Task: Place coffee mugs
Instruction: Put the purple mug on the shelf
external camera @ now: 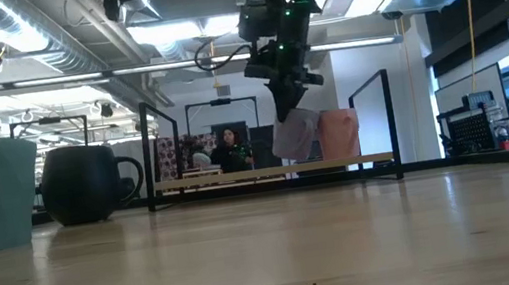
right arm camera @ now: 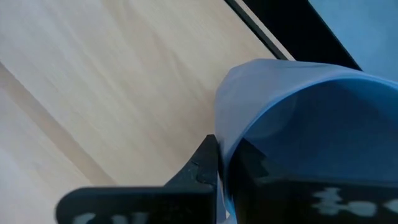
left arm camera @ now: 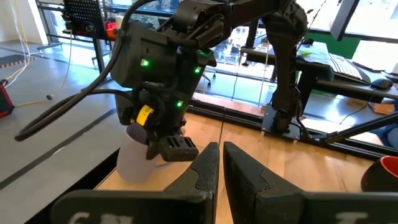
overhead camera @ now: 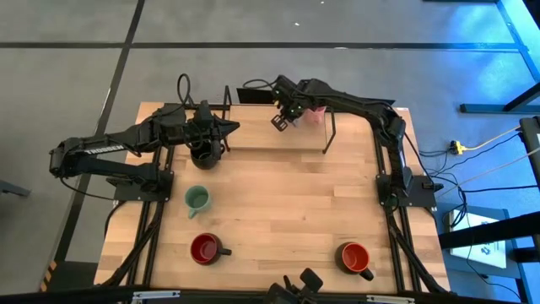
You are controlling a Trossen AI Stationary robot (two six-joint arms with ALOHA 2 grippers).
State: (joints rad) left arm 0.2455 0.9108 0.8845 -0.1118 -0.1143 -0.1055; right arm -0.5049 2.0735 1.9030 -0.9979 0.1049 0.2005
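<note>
My right gripper [overhead camera: 283, 118] is at the table's far edge, shut on the lavender mug [external camera: 294, 137], which stands right beside the pink mug [external camera: 339, 135] on the low wooden shelf [external camera: 239, 176]. My left gripper [left arm camera: 221, 168] is shut and touches nothing; it hovers by the black mug [overhead camera: 205, 154], which stands on its base on the table. The pale green mug [overhead camera: 197, 200] stands toward the table's left. Both red mugs [overhead camera: 207, 248] [overhead camera: 354, 257] stand near the near edge. My right gripper pinches the lavender mug's wall at the rim [right arm camera: 233, 134], one finger inside the mug and one outside. The fingers come from above, slanting down. The mug hangs tilted below them; whether its base [left arm camera: 134, 177] touches the shelf I cannot tell.
A black metal frame with upright posts [overhead camera: 329, 135] [overhead camera: 226, 97] stands over the shelf at the far edge. The middle of the wooden table [overhead camera: 287, 203] holds no objects. A person [external camera: 231, 151] sits in the room beyond the table.
</note>
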